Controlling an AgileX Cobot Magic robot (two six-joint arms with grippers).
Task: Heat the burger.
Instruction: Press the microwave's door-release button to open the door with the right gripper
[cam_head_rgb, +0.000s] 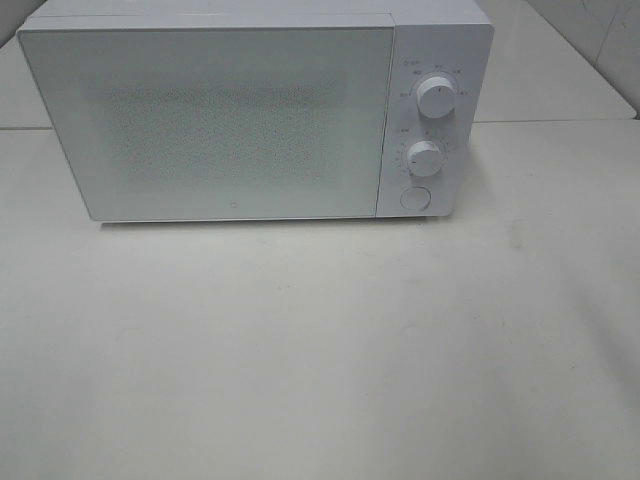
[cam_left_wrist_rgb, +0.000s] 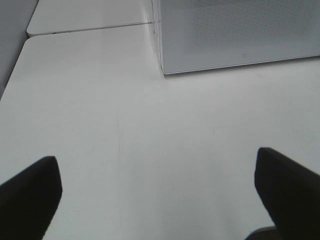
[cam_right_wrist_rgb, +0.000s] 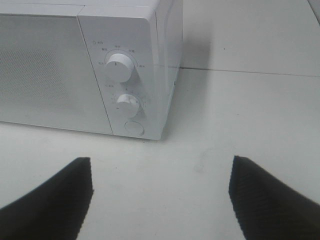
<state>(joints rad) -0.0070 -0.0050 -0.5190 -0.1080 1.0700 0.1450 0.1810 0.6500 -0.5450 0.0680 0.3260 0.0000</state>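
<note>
No burger shows in any view. A white microwave (cam_head_rgb: 230, 120) stands at the back of the table with its door shut; it also appears in the left wrist view (cam_left_wrist_rgb: 235, 35) and the right wrist view (cam_right_wrist_rgb: 85, 70). Two round knobs (cam_head_rgb: 436, 97) and a round button (cam_head_rgb: 415, 198) sit on its right panel. My left gripper (cam_left_wrist_rgb: 157, 195) hangs open over bare table in front of the microwave's left corner. My right gripper (cam_right_wrist_rgb: 160, 195) is open too, nothing between its fingers, in front of the control panel's corner. Neither gripper shows in the exterior view.
The white table (cam_head_rgb: 320, 350) stretches in front of the microwave. A seam to a second table surface (cam_left_wrist_rgb: 90, 27) runs behind the microwave's left side, and another seam (cam_right_wrist_rgb: 250, 72) runs past its right side.
</note>
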